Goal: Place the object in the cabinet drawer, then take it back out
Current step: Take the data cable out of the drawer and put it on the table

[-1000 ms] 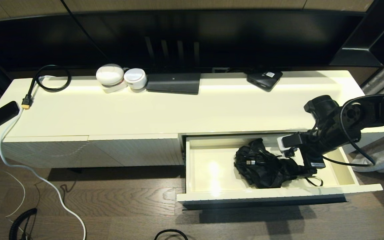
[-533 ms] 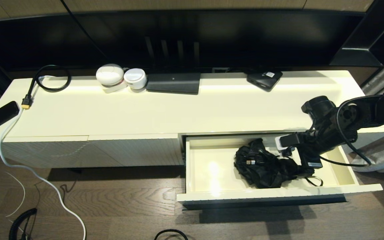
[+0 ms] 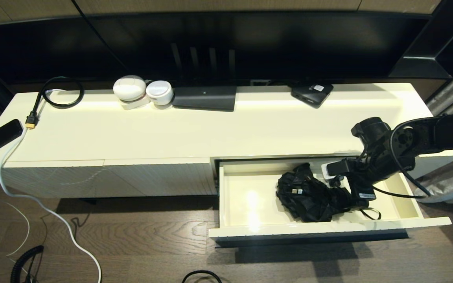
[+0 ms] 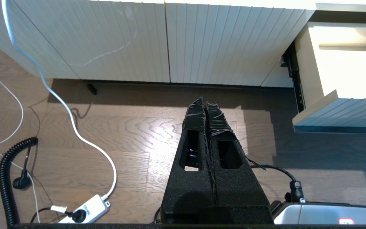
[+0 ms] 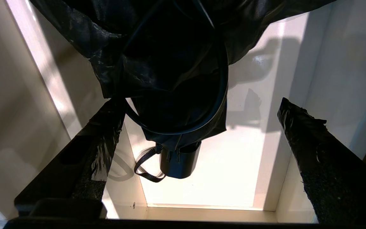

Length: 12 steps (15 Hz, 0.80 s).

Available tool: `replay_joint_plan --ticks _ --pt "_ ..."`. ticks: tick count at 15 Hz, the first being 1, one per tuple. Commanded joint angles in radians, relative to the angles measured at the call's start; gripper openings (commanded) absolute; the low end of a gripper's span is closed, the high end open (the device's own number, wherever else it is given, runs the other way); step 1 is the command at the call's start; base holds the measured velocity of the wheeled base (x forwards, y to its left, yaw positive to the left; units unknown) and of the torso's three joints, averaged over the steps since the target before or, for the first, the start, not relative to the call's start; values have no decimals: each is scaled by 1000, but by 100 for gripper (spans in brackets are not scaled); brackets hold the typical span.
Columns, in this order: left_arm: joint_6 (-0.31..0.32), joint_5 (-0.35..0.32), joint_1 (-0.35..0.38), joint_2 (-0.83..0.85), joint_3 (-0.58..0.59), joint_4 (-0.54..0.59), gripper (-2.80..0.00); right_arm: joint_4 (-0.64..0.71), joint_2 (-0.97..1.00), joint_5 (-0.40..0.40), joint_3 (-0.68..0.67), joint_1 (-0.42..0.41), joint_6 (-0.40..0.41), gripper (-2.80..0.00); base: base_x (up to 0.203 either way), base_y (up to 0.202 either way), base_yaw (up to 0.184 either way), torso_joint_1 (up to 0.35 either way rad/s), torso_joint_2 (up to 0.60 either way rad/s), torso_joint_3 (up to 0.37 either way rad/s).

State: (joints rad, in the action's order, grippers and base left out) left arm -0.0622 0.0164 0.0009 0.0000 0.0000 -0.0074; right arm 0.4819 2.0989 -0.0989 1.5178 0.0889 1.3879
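Note:
The object, a folded black umbrella [image 3: 307,194], lies inside the pulled-out cabinet drawer [image 3: 309,232], toward its right half. Its short handle [image 5: 179,165] and wrist strap [image 5: 145,168] point at the drawer's right end. My right gripper [image 3: 354,198] hangs low in the drawer over that handle end. It is open [image 5: 200,105], one finger on each side of the umbrella's fabric [image 5: 170,63], gripping nothing. My left gripper [image 4: 203,101] is shut and empty, parked above the wooden floor in front of the cabinet.
On the cabinet top [image 3: 230,129] sit two white round devices [image 3: 142,91], a dark flat box [image 3: 205,98], a small black device [image 3: 312,93] and a coiled black cable [image 3: 59,92]. White cables and a power strip [image 4: 84,210] lie on the floor at left.
My right arm has shifted a little to the left and down, still open. The umbrella has not moved.

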Motion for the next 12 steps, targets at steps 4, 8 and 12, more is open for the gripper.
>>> replay_joint_plan --ticks 4,8,12 --pt "-1 0 0 0 0 0 -280 2 2 1 -6 7 -8 -280 0 0 0 0 0 0" --pt "-1 0 1 0 0 0 -280 1 9 2 -8 18 -24 -280 0 0 0 0 0 0" --pt "-1 0 0 0 0 0 -280 1 -8 2 -8 21 -24 -280 0 0 0 0 0 0"
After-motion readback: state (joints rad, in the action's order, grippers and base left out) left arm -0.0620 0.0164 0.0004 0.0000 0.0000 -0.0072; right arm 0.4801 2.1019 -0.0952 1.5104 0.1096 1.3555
